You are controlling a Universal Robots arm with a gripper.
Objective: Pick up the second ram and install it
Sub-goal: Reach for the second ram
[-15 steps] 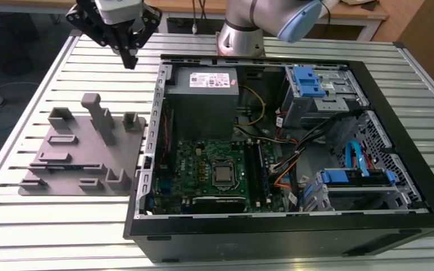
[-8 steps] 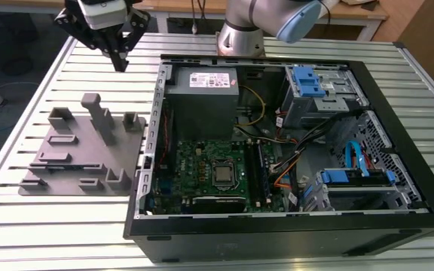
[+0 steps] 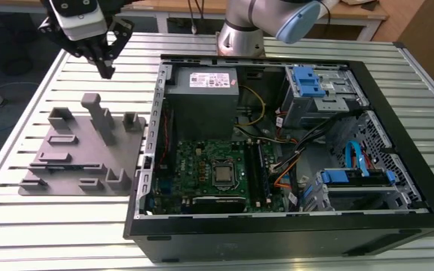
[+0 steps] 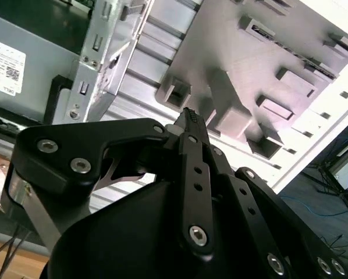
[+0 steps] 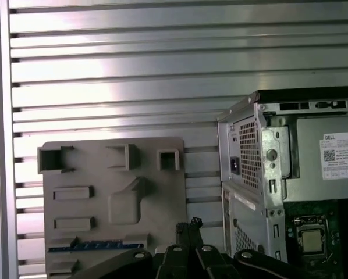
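Black jaws were closed tip to tip on nothing, pointing down above the table (image 3: 51, 226), at 12 o'clock from the grey tray (image 3: 89, 161) in the exterior view. Second ram (image 5: 87, 246) lay slotted in that tray, a blue strip in the first wrist view: not yet picked up, install judged unstarted. Computer case (image 3: 398, 169) sat at the tray's 3 o'clock. Arm (image 3: 243, 34) reached across from beyond the case.

Robotics lab or test workshop. Slotted aluminium worktop (image 3: 51, 226) with an industrial robot arm (image 3: 241, 31) mounted at its far edge and the arm's black hand (image 3: 108, 70) above it. 1 open desktop computer case (image 3: 277, 243) lies on its side, motherboard (image 3: 194, 164) exposed. Grey moulded fixture tray (image 3: 81, 152) sits just beside it. Wooden desks (image 3: 360, 11) behind, loose blue cable (image 4: 313, 202) on the dark floor.
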